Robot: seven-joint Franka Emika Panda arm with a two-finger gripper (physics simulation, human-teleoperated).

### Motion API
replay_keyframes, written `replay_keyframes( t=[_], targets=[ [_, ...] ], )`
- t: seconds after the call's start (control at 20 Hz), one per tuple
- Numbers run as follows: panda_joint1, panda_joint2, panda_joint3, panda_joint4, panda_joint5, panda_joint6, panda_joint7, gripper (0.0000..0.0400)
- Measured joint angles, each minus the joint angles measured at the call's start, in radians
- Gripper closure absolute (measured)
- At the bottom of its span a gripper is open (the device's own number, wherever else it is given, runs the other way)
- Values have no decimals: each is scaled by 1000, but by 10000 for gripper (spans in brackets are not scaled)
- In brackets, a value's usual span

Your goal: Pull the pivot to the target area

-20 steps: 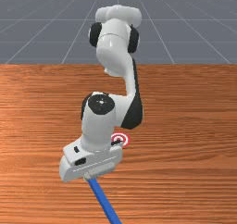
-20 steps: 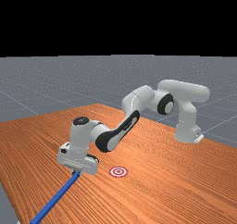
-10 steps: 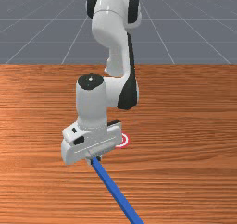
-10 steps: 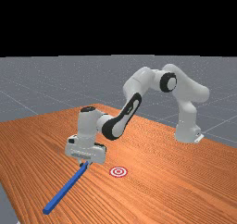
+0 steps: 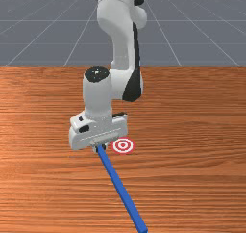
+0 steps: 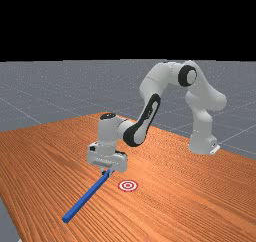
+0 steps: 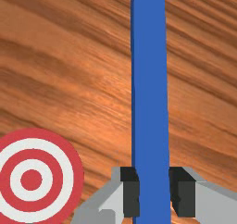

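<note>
At the table's middle my gripper [image 5: 99, 148] is shut on one end of a long blue bar [image 5: 122, 190], which slants from it toward the front view's bottom edge. The far view has the gripper [image 6: 107, 173] at the bar's upper end, and the bar [image 6: 85, 197] runs down to the left. Both dark pads of the gripper [image 7: 155, 193] press on the sides of the bar [image 7: 150, 79] in the wrist view. The red and white ring target [image 5: 123, 145] lies flat just beside the gripper, on the front view's right; the bar does not cover it.
The wooden table [image 5: 192, 179] surrounds the bar and target. My arm [image 6: 150, 111] spans above the table from its base [image 6: 202, 145] at the far view's right. The table's near-left edge [image 6: 9, 208] runs past the bar's lower end.
My hand has moved up the front view, back toward the arm's base, with the bar's end in it. The bar's free end has come onto the table's visible part, and the target is now uncovered.
</note>
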Motion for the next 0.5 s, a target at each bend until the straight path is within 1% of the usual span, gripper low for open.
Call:
replay_keyframes(
  t=[0.1, 0.15, 0.2, 0.25, 0.3, 0.4, 0.5],
  targets=[
    [-2, -43, 3, -84, -2, 40, -19, 305],
    [-16, -66, 18, -122, -6, 81, -71, 304],
    [-41, -74, 43, -97, 20, 6, -100, 305],
    [-45, -89, 47, -99, 25, -8, -106, 304],
    [-29, -104, 30, -107, -21, -5, -132, 305],
    [-32, -112, 48, -113, -37, -2, -190, 304],
    [-3, -115, 43, -120, -37, 1, -139, 305]
  ],
)
